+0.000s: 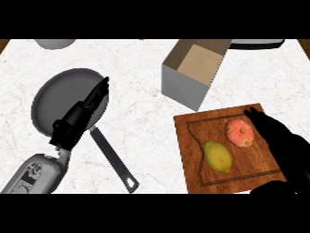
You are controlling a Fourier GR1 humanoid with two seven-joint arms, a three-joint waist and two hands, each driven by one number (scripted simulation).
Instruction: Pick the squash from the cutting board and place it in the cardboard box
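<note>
I see bare surface between the frying pan and the cutting board, wide enough for a hand. The cardboard box stands just beyond the board's far edge, its opening tilted toward the right. My left hand hangs over the pan.

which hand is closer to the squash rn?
Right. The right hand is over the cutting board, just right of the squash. The left hand is far to its left, over the pan.
</note>
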